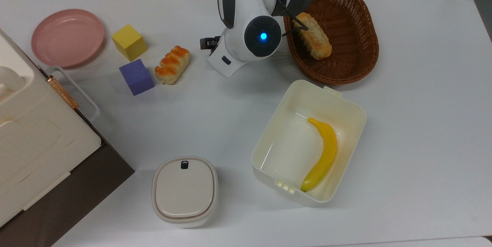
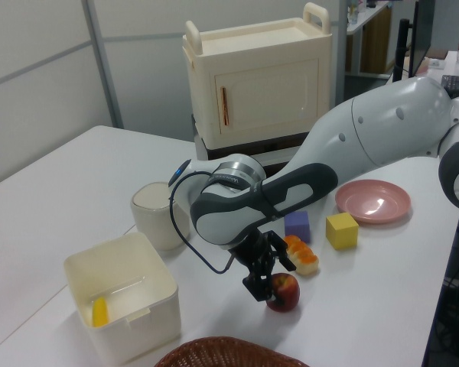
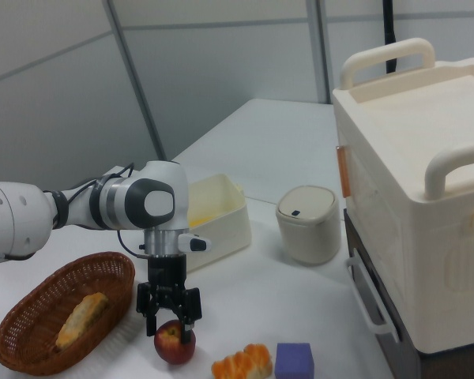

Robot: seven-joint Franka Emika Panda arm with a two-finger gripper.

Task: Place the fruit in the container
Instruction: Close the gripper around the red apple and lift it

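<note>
The apple (image 3: pixel 174 341), round and glossy dark red with a yellowish patch near its stem, is seen resting on the smooth white table (image 1: pixel 423 105). The gripper (image 3: pixel 168 318) is lowered over it, its black fingers (image 2: pixel 252 286) spread apart on either side of the fruit's top; whether they touch the skin cannot be told. The arm is clad in shiny white and grey shells, with a round black cap carrying a blue light. A few dark letters are printed on the arm in the top view, but they cannot be read.

The tub (image 1: pixel 348 105), cream-white plastic with rounded corners and small clip tabs on its rim, is placed well apart from the apple. A smooth yellow banana (image 1: pixel 322 155) lies inside it. A brown woven wicker basket (image 1: pixel 357 32) holds a crusty bread roll (image 1: pixel 316 39). A glazed orange-topped pastry (image 1: pixel 172 65) lies near the apple, beside a matt purple cube (image 1: pixel 136 77) and a yellow cube (image 1: pixel 129 42).
</note>
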